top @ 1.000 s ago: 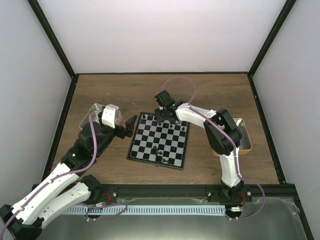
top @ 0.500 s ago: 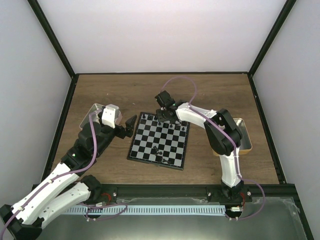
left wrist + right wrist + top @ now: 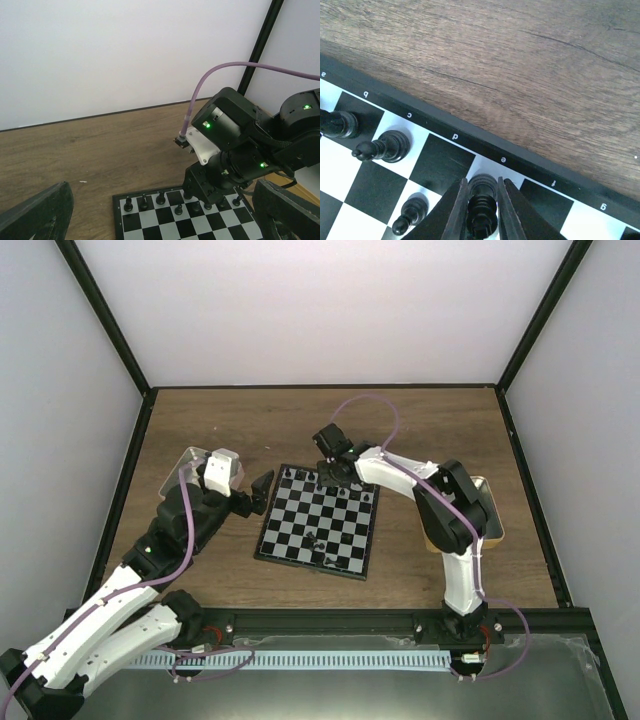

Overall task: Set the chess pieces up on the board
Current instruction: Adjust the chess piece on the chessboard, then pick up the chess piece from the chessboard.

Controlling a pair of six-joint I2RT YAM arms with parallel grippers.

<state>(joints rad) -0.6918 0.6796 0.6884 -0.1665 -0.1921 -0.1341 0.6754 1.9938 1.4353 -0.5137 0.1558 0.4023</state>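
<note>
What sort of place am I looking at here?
Likely a robot test booth: plain white walls in a black frame, with a left arm and right arm mounted by a chessboard.

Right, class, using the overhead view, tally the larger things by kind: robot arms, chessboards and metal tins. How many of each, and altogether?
Robot arms: 2 (left arm, right arm)
Chessboards: 1 (the board)
Tins: 2 (left tin, right tin)
Total: 5
</note>
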